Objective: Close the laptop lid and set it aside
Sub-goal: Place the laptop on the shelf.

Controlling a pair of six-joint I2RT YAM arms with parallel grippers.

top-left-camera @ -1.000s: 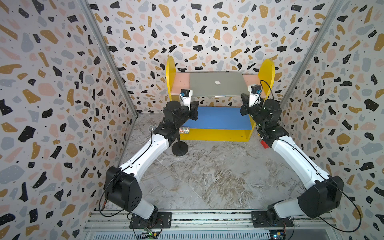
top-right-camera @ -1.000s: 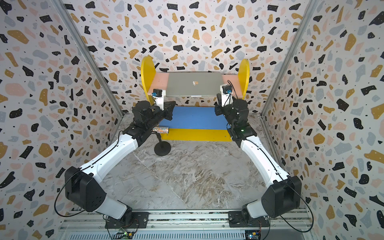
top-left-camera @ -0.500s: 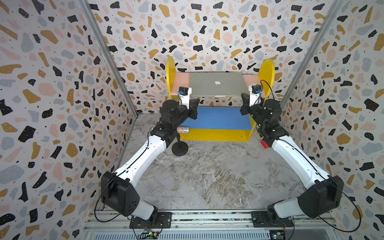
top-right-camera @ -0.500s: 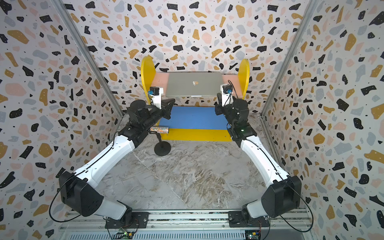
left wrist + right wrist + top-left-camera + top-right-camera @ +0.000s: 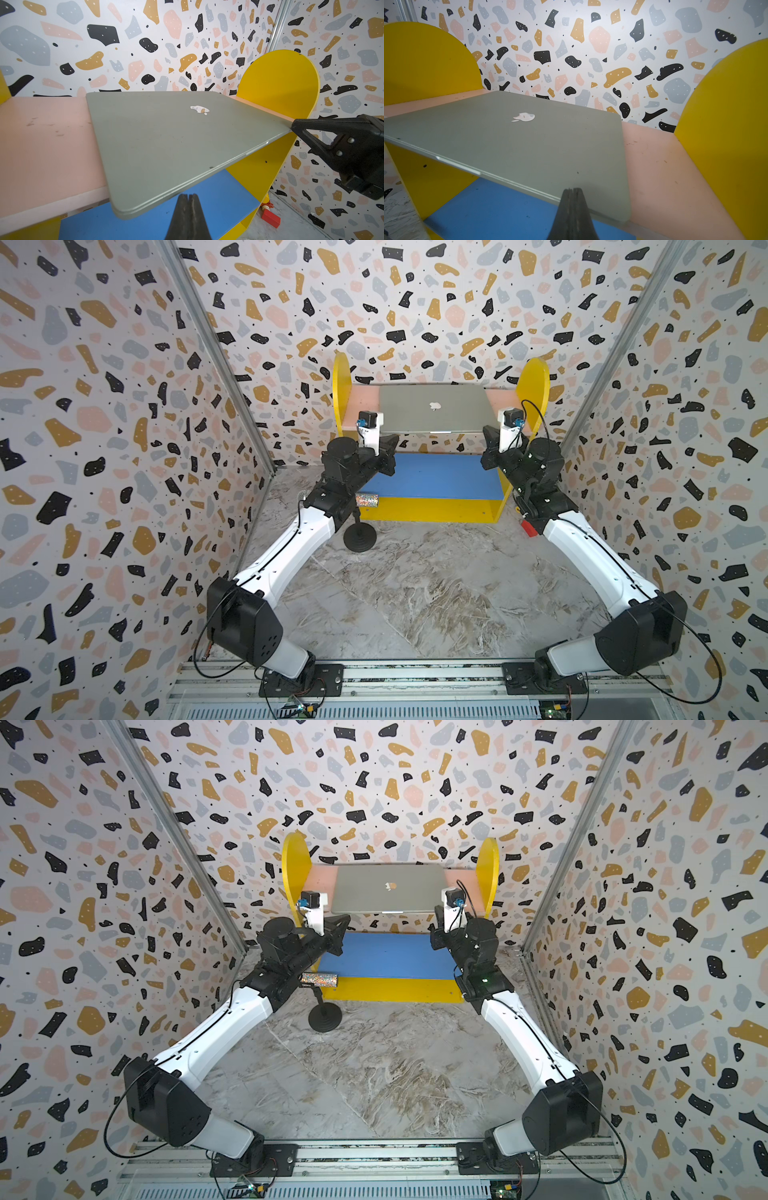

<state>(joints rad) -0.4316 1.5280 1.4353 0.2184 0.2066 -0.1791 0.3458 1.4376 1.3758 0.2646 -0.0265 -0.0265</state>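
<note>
The silver-grey laptop (image 5: pixel 432 408) (image 5: pixel 388 888) lies on the pink upper shelf board (image 5: pixel 361 400), its front edge jutting out over the board's edge. The laptop lid (image 5: pixel 158 128) (image 5: pixel 508 137) is down flat on the base, pale logo facing up. My left gripper (image 5: pixel 391 441) (image 5: pixel 188 195) is shut and empty, just in front of and below the front left corner. My right gripper (image 5: pixel 487 432) (image 5: pixel 572 189) is also shut and empty, its tip at the front right corner; in the left wrist view its tip (image 5: pixel 295 126) meets that corner.
The shelf unit has tall yellow side panels (image 5: pixel 534 381) and a blue lower board (image 5: pixel 440 477). A black round-footed stand (image 5: pixel 359 537) carrying a glittery cylinder (image 5: pixel 366 501) stands at the unit's front left. A red block (image 5: pixel 528 527) lies by its right side. Patterned walls close in.
The left arm has shifted slightly, its wrist a little higher by the laptop's front left corner. The right arm and the laptop have not visibly moved.
</note>
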